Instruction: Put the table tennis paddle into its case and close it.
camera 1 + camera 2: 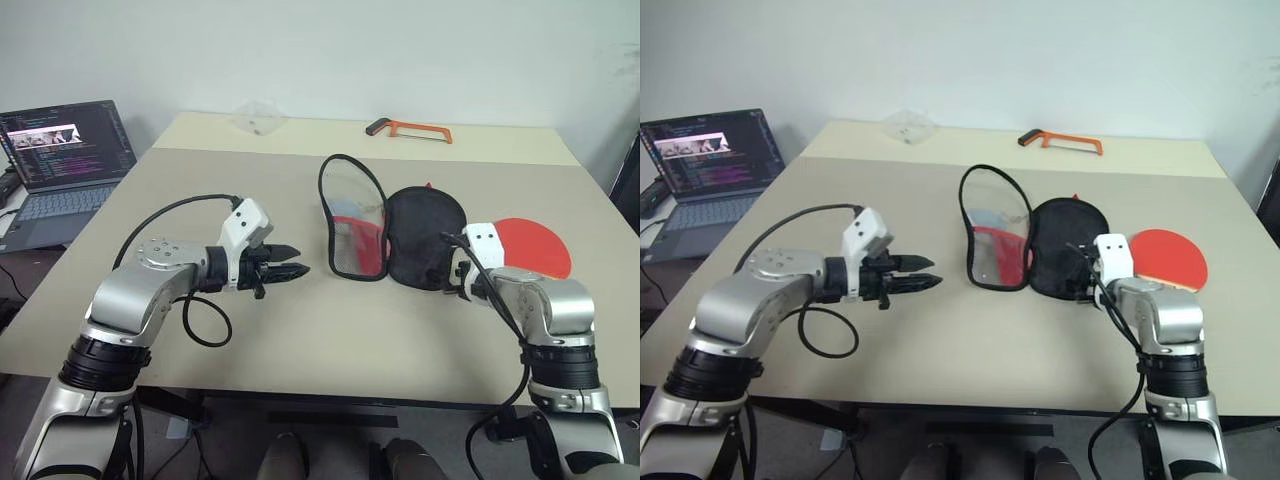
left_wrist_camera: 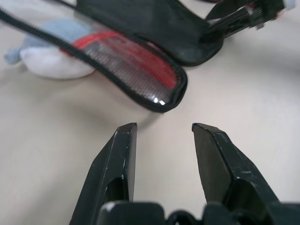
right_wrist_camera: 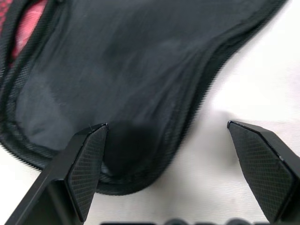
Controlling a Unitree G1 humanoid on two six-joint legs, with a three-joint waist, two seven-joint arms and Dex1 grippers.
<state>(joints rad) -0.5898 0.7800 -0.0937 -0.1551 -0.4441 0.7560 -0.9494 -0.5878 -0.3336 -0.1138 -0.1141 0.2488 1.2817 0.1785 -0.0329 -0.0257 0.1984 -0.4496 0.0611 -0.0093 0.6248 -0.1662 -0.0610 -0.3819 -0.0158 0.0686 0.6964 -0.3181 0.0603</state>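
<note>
The case [image 1: 425, 237] lies unzipped in the middle of the table. Its black half is flat, and its red half with the mesh pocket [image 1: 352, 228] stands up on the left. The table tennis paddle [image 1: 537, 246] lies flat to the right of the case, red face up, its handle hidden behind my right wrist. My right gripper [image 3: 166, 126] is open wide over the near rim of the black half, holding nothing. My left gripper [image 2: 164, 129] is open and empty, pointing at the mesh half [image 2: 140, 70] from a short way to its left.
A grey-white plush toy [image 2: 51, 61] lies behind the standing mesh half. A laptop [image 1: 65, 160] sits open at the left table edge. An orange hacksaw [image 1: 410, 128] and a clear plastic piece [image 1: 258, 118] lie at the far edge.
</note>
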